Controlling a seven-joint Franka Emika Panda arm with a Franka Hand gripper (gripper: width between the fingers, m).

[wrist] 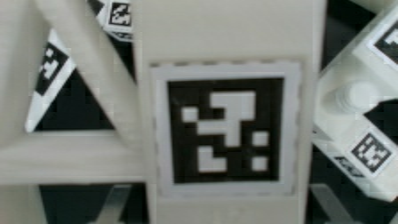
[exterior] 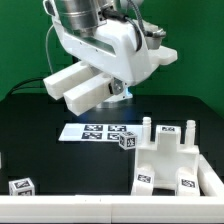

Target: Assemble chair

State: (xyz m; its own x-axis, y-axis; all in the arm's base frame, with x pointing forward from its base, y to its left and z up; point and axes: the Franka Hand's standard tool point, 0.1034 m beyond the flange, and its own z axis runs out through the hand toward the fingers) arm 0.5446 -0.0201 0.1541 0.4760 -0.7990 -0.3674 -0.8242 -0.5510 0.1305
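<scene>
The chair body (exterior: pixel 172 165) stands on the tabletop (exterior: pixel 60 165) at the exterior view's right, pegs upward. A tagged slab (wrist: pixel 222 110) fills the wrist view, with a cross-braced panel (wrist: pixel 80 110) beside it. One small block (exterior: pixel 125 140) touches the marker board (exterior: pixel 90 131), and another block (exterior: pixel 20 186) lies at the exterior view's lower left. The gripper (exterior: pixel 95 92) hangs above the marker board. It appears to grasp the tagged slab.

Bright, even light; white arm (exterior: pixel 105 45) glares at upper centre of exterior view; wrist view soft, close tag (wrist: pixel 224 135) blurred
</scene>
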